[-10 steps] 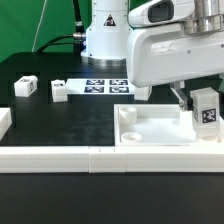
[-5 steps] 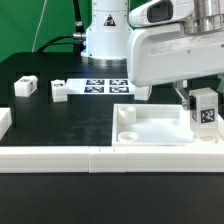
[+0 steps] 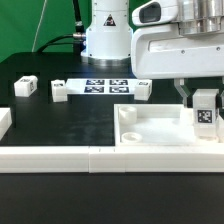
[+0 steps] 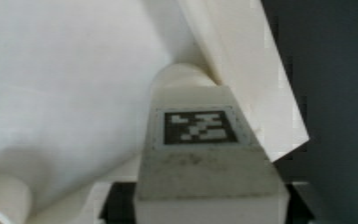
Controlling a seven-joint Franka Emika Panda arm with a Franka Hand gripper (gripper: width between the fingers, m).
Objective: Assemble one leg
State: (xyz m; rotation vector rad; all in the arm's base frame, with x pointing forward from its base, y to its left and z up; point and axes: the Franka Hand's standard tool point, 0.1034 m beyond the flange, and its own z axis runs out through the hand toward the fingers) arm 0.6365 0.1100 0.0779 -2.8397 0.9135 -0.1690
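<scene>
My gripper is shut on a leg, a small white block with a square tag. It holds the leg upright at the near right corner of the large white tray piece, seen in the exterior view's right. Whether the leg's foot touches the tray cannot be told. In the wrist view the leg runs out from my gripper, with its far end against the tray's raised rim. The dark fingers show on both sides of it.
Three more legs lie on the black table: two at the exterior view's left and one behind the tray. The marker board lies before the robot base. Long white border bars run along the front.
The hand's housing has lifted or turned a little, uncovering the leg behind the tray. The held leg has stayed at almost the same spot on the tray's corner.
</scene>
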